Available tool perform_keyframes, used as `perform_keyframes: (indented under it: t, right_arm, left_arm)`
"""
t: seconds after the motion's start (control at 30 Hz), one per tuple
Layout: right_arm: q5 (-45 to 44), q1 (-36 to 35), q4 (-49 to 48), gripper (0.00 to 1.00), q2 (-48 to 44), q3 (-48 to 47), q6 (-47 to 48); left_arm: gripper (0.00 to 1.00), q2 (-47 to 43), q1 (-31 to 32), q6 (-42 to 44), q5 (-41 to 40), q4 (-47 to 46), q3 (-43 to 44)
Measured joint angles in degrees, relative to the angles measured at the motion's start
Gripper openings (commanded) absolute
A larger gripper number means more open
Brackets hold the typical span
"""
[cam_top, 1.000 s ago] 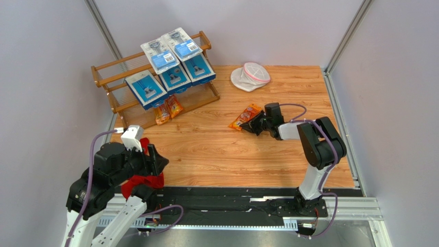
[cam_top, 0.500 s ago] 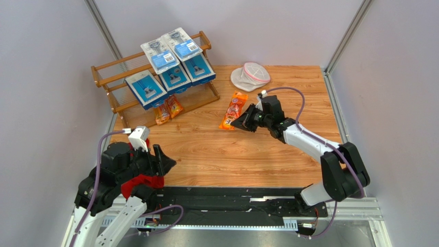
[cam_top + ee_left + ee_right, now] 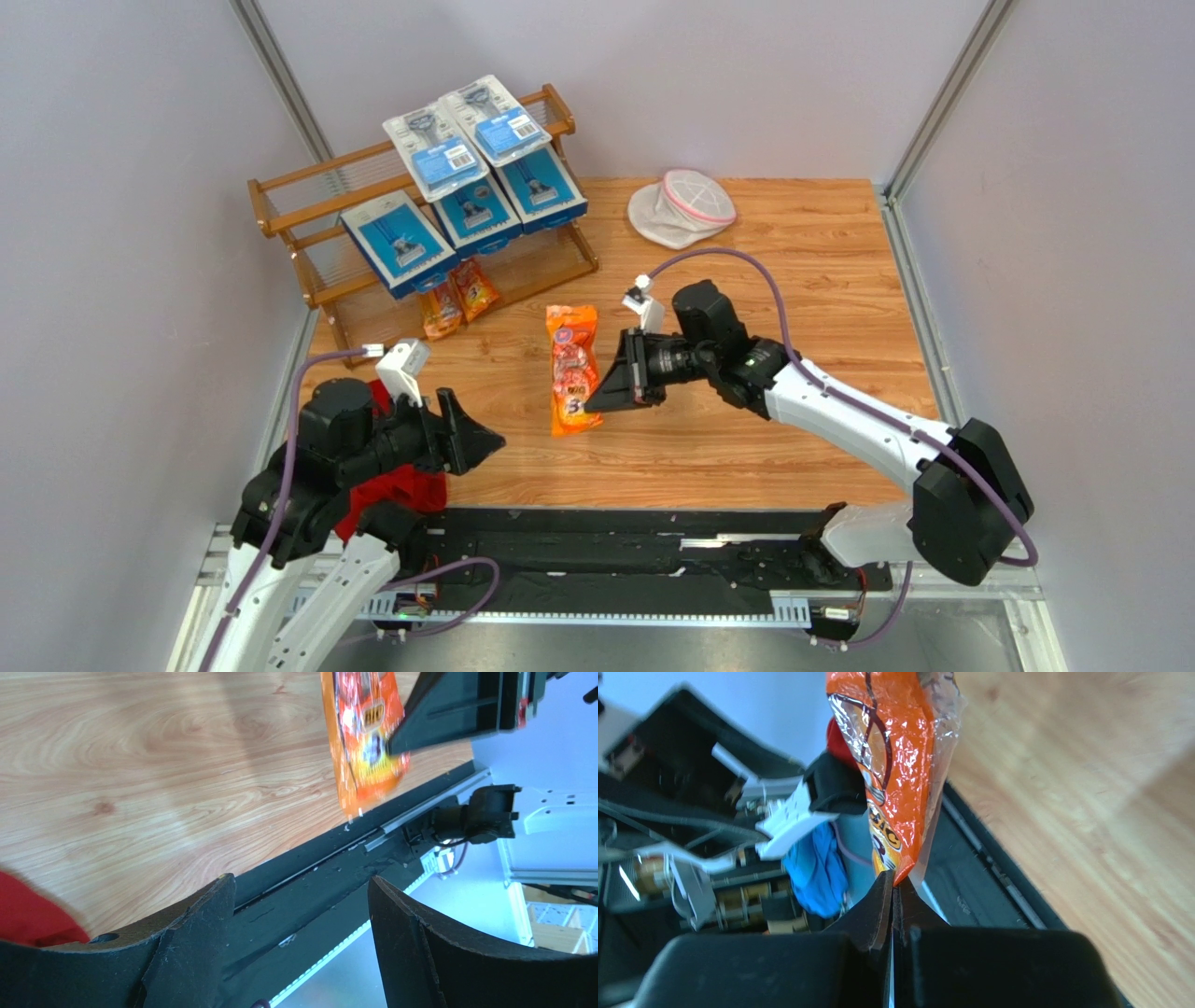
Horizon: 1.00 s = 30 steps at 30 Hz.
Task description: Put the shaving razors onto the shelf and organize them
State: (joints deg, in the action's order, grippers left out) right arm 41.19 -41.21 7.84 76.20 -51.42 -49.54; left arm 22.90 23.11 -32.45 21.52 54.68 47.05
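The left hand [image 3: 300, 882] shows two black fingers spread wide, with nothing between them. Beyond them lies the wooden surface [image 3: 161, 777], with a red cloth [image 3: 31, 910] at the frame's lower left. An orange razor bag [image 3: 361, 735] (BIC printed on it) is pinched by the right hand [image 3: 403, 742].

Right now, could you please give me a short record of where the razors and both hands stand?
right hand: shut on orange bag, pinched at one end
left hand: open, holding nothing
shelf: three blue boxes, two blister packs leaning above them
shelf's front foot: two more bags, standing side by side
not razors: red cloth under left arm, white pouch at far edge
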Motion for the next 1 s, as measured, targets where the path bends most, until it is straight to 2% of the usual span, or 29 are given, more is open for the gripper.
perform_keyframes:
  t: [0.27, 0.7, 0.8, 0.9, 0.93, 1.0]
  right_arm:
    - [5.3, -10.4, 2.9, 0.0, -0.1, -4.4, 4.6]
    - [7.0, -19.6, 5.5, 0.0, 2.1, -8.4, 7.6]
    - [7.0, -21.0, 6.2, 0.0, 2.9, -9.3, 8.2]
    - [7.0, -22.0, 6.8, 0.0, 3.7, -10.2, 9.2]
    - [7.0, -22.3, 7.0, 0.0, 3.8, -10.3, 9.4]
    - [7.1, -22.8, 7.8, 0.0, 4.2, -10.7, 10.1]
  left_arm:
    - [0.78, 0.0, 0.0, -2.3, 5.0, -6.1, -3.9]
    - [0.76, -1.2, 0.0, -4.9, 8.7, -11.9, -5.4]
    - [0.68, -1.2, 0.0, -5.7, 9.5, -13.0, -6.1]
    - [0.5, -1.2, 0.0, -6.3, 10.1, -13.9, -6.4]
    - [0.39, -1.2, 0.0, -6.4, 10.3, -13.9, -6.4]
    - [0.27, -1.2, 0.0, -6.6, 10.8, -14.2, -6.5]
